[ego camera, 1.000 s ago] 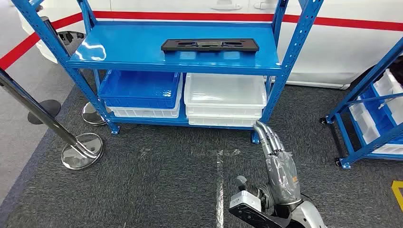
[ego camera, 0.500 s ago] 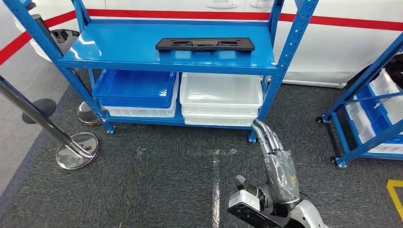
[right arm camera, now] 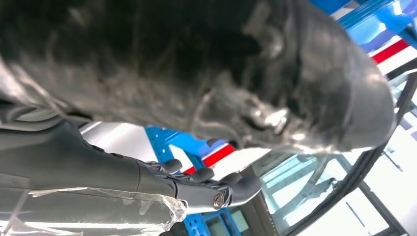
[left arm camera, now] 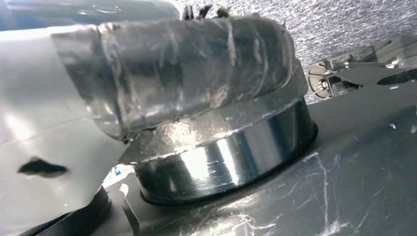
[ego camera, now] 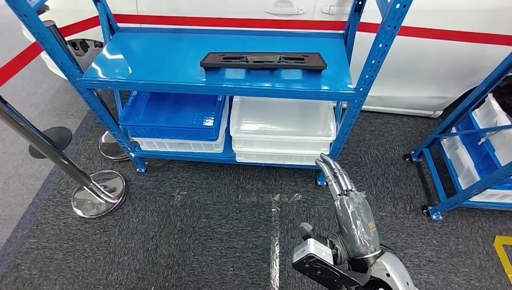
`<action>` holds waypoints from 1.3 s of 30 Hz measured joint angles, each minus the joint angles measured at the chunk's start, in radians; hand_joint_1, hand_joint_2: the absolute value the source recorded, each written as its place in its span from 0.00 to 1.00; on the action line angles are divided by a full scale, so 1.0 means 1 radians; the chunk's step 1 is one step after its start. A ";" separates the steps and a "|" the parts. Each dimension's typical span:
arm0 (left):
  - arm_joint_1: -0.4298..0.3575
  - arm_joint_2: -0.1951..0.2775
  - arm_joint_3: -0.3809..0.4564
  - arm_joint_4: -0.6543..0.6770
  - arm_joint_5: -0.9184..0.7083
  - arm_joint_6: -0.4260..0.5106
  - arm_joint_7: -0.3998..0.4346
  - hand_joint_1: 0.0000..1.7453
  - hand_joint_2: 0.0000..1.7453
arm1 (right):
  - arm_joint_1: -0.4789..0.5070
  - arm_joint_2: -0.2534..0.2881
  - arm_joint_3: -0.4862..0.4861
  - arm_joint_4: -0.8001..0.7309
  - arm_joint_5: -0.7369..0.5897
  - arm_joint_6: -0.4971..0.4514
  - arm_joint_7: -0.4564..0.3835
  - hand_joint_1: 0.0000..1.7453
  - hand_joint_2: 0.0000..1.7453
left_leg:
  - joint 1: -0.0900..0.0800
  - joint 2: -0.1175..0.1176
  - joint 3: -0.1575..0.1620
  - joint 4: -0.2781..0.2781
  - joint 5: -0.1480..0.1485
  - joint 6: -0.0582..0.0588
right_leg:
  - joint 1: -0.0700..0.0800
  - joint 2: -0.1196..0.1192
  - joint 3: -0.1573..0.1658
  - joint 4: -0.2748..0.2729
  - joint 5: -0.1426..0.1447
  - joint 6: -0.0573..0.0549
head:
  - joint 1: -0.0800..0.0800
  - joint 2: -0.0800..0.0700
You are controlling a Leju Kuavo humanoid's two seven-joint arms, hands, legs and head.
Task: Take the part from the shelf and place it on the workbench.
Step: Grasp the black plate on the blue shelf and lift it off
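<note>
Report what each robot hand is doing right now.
Left robot hand: cannot be told, its fingers are hidden.
Right robot hand: open, fingers straight, holding nothing; the black part lies on the shelf.

right arm: comes in low on the near right, silver forearm angled up
right robot hand [ego camera: 352,208]: raised, fingers [ego camera: 333,171] straight, pointing far, holding nothing, plastic-wrapped palm

Flat black plastic part [ego camera: 263,60] lies on the blue steel shelf [ego camera: 181,69]; below it, blue plastic bin [ego camera: 172,116] left of white plastic bin [ego camera: 282,121].
</note>
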 joint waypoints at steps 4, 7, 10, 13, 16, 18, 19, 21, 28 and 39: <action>-0.002 0.000 -0.003 0.000 -0.001 0.000 0.000 0.00 0.00 | -0.027 0.008 0.000 -0.001 -0.006 0.035 -0.031 0.00 0.00 | 0.002 0.000 -0.035 0.073 -0.044 -0.019 | -0.006 -0.001 0.006 -0.005 -0.002 -0.021 | -0.005 0.000; -0.005 0.001 -0.012 0.000 -0.001 -0.001 -0.003 0.00 0.00 | -0.039 0.019 0.000 -0.002 0.002 0.053 -0.042 0.00 0.00 | 0.003 0.001 -0.137 0.259 -0.111 -0.027 | -0.004 -0.010 0.010 -0.004 -0.008 -0.030 | -0.009 0.000; -0.007 0.001 -0.021 0.000 -0.001 -0.001 -0.003 0.00 0.00 | -0.045 0.029 0.000 -0.002 0.008 0.061 -0.047 0.00 0.00 | 0.003 0.004 -0.142 0.225 -0.042 -0.021 | -0.001 -0.020 0.024 -0.004 -0.018 -0.032 | -0.009 0.000; -0.006 0.001 -0.024 0.000 0.000 -0.002 0.001 0.00 0.00 | -0.049 0.036 0.000 -0.002 0.009 0.062 -0.050 0.00 0.00 | -0.008 0.041 -0.069 0.045 0.040 -0.006 | 0.004 -0.033 0.043 -0.006 -0.032 -0.023 | -0.010 0.000; -0.006 0.001 -0.025 0.000 0.000 -0.004 0.003 0.00 0.00 | -0.052 0.039 0.000 -0.002 0.010 0.061 -0.051 0.00 0.00 | -0.016 0.038 -0.056 0.011 0.038 0.009 | 0.009 -0.056 0.048 -0.012 -0.037 -0.010 | -0.008 0.000; -0.005 0.000 -0.025 0.000 0.000 -0.005 0.002 0.00 0.00 | -0.055 0.041 0.000 -0.002 0.010 0.061 -0.052 0.00 0.00 | -0.010 0.020 -0.050 0.001 0.042 0.018 | 0.008 -0.058 0.049 -0.004 -0.049 0.001 | -0.006 0.000; -0.005 0.000 -0.025 0.000 0.000 -0.005 0.002 0.00 0.00 | -0.056 0.042 0.000 -0.002 0.011 0.061 -0.052 0.00 0.00 | -0.008 0.012 -0.045 -0.004 0.043 0.024 | 0.007 -0.048 0.039 0.023 -0.066 0.005 | -0.005 0.000; -0.006 -0.001 -0.025 0.000 0.000 -0.006 0.002 0.00 0.00 | -0.058 0.042 0.000 -0.001 0.011 0.061 -0.052 0.00 0.00 | -0.006 -0.005 -0.039 -0.008 0.042 0.031 | 0.006 -0.021 -0.021 0.140 -0.117 0.010 | -0.001 0.000; -0.005 -0.002 -0.028 0.000 0.000 -0.007 0.003 0.00 0.00 | -0.058 0.043 0.001 0.000 0.011 0.064 -0.052 0.00 0.00 | -0.006 -0.084 -0.023 0.000 0.025 0.028 | 0.004 0.048 -0.023 0.042 0.006 -0.005 | 0.000 0.000; -0.010 0.001 -0.047 0.000 -0.002 -0.008 0.001 0.00 0.00 | -0.059 0.050 0.002 0.001 -0.018 0.074 -0.064 0.00 0.00 | 0.003 -0.008 -0.185 0.272 -0.069 -0.029 | -0.004 -0.009 0.040 -0.037 -0.004 -0.033 | -0.013 0.000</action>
